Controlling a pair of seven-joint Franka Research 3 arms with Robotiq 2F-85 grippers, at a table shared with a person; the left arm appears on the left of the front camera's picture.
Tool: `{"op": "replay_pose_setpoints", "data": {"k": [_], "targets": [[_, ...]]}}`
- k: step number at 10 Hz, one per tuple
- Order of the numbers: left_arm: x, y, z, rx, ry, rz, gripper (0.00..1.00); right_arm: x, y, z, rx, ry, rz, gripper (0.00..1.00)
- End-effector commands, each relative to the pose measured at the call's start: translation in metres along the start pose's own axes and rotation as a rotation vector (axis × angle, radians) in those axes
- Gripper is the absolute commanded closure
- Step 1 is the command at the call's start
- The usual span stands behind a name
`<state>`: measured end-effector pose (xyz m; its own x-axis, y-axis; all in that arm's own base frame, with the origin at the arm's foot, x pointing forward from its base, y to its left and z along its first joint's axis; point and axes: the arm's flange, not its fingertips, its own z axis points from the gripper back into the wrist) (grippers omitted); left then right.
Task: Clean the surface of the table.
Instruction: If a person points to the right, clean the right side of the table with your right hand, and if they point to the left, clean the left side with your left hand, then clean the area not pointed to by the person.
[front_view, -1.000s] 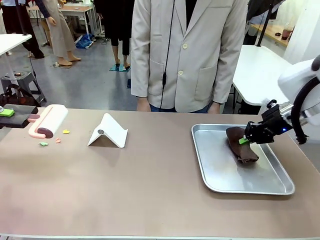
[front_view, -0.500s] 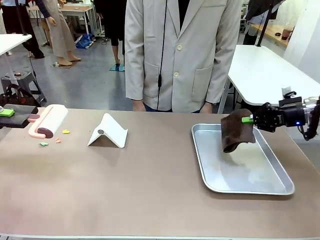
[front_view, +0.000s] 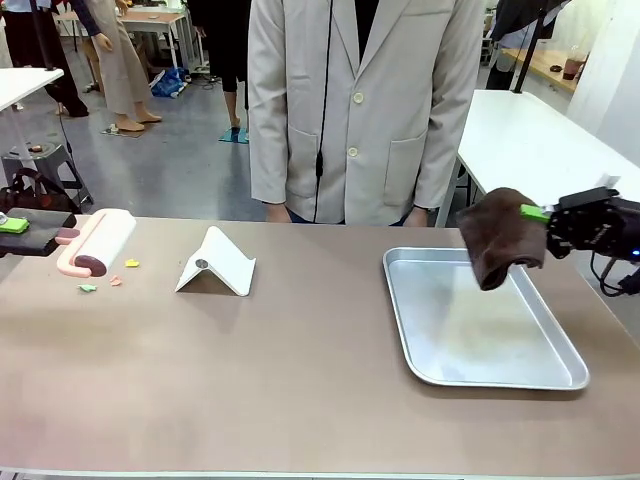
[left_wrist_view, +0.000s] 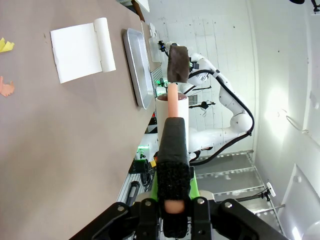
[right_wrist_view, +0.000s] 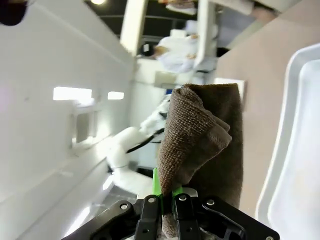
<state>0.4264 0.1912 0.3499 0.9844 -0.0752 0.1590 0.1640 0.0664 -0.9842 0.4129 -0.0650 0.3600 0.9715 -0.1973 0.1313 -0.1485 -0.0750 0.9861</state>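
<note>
I judge this to be the lifting step: my right gripper (front_view: 545, 214) is clamped on a brown cloth (front_view: 498, 238), which hangs in the air at the right of the frame above the far edge of the metal tray (front_view: 440, 372), touching nothing. The cloth has already been down in the tray. Next, I think, I must carry the cloth rightward, still in the air, past the tray's right edge; the table (front_view: 300, 390) fills the lower half of the frame. My left gripper (left_wrist_view: 173, 165) is closed on the handle of a pink roller (front_view: 96, 244) at the far left edge. By my count, from largest down: one table, one tray, one white folded stand (front_view: 216, 264) left of centre, one cloth, one roller, and three small scraps just beside the roller: yellow (front_view: 131, 263), pink (front_view: 115, 281) and green (front_view: 87, 288). These scraps are likely what needs clearing.
</note>
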Motion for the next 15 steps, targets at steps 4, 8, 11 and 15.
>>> {"op": "replay_pose_setpoints", "data": {"k": [4, 8, 11, 15], "targets": [[-0.001, -0.003, 0.0, -0.006, 0.003, -0.008, 1.0, -0.035, 0.023, 0.052, -0.029, 0.074, -0.119, 1.0], [-0.001, -0.003, 0.0, -0.006, 0.003, -0.008, 1.0, -0.032, 0.013, 0.054, -0.044, 0.068, -0.1, 1.0], [-0.001, -0.003, 0.0, -0.006, 0.003, -0.008, 1.0, -0.032, 0.013, 0.054, -0.044, 0.068, -0.1, 1.0], [-0.001, -0.003, 0.0, -0.006, 0.003, -0.008, 1.0, -0.032, 0.013, 0.054, -0.044, 0.068, -0.1, 1.0]]}}
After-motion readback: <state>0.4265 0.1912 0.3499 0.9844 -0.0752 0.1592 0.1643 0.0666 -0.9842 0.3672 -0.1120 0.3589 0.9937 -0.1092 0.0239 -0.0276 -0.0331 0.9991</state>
